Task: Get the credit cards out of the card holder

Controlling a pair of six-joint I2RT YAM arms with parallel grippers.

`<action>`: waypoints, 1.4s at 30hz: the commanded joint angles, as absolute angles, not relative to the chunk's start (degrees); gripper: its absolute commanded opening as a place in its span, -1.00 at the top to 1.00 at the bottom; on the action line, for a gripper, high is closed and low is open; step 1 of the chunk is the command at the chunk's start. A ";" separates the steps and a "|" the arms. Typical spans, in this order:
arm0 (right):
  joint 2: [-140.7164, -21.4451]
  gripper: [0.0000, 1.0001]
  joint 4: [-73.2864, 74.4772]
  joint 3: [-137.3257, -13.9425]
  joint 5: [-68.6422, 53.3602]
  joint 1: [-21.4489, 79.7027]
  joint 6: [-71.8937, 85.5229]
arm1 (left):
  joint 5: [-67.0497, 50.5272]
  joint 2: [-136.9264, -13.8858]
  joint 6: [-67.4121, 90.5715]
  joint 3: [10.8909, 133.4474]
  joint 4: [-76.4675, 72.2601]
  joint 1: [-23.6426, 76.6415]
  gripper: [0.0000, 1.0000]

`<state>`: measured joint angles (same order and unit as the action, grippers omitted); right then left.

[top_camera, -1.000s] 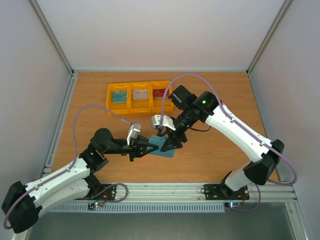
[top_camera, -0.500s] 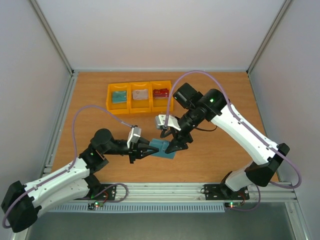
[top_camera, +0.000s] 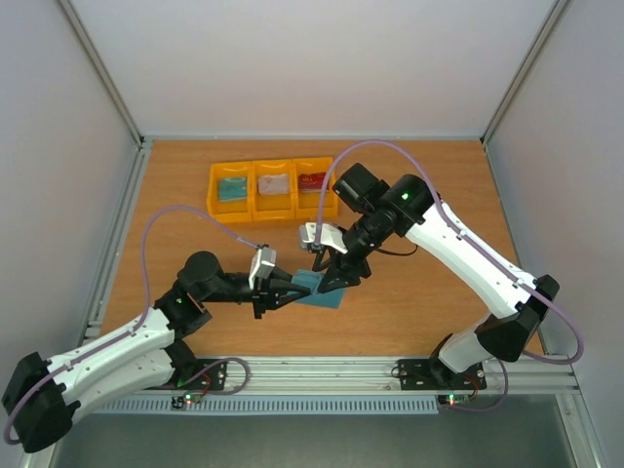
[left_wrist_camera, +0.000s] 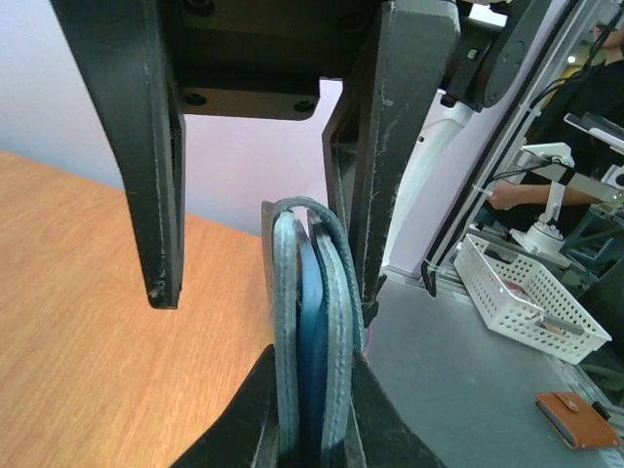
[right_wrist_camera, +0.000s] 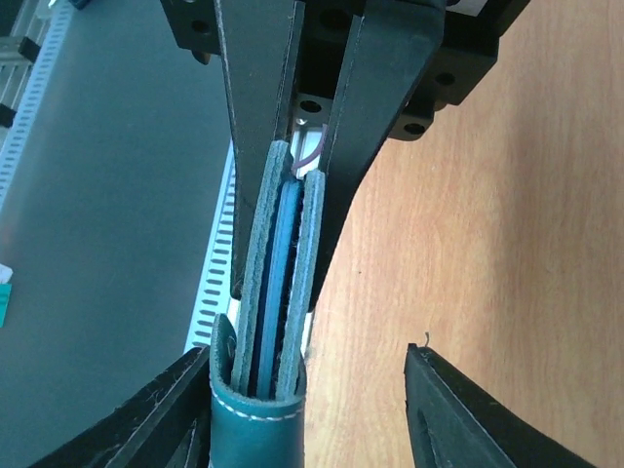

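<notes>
1. Holder (top_camera: 317,291) is over mid surface (top_camera: 432,175), between the two arms and turned on edge. It hangs well above the wood.
2. Left tool (top_camera: 291,290) is clenched on one end of the holder, pinching both flaps together. Firm grip, seen in both wrist views.
3. Right tool (top_camera: 331,280) is released. Its fingers stand apart and straddle the folded, stitched end. One finger is just beside the holder, the other is clear of it, so nothing is grasped.
4. Bins (top_camera: 273,213) stand in a row at the back, well apart from the holder. Teal card (top_camera: 232,187) is in the left bin, whitish card (top_camera: 274,183) in the middle one, red card (top_camera: 313,180) in the right one.
5. Progress, judged: three cards are out and sorted, so most of the task looks done.
6. A blue layer shows between the flaps in both wrist views. Can't tell if it is a last card or just lining.
7. Left to do, judged: if a card remains, the right tool has to pinch its edge and pull while the left tool holds the holder. The flaps are squeezed tight, so the card may drag or slip.
</notes>
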<state>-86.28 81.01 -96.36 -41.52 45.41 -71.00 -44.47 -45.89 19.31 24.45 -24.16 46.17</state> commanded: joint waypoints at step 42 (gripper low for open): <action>-84.78 -0.17 73.24 -95.40 -32.18 48.53 -67.21 | -42.80 -45.24 19.78 26.36 -26.61 47.16 1.00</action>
<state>-83.48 72.95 -91.15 -33.04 48.56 -66.85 -41.12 -45.89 20.12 24.49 -23.05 46.52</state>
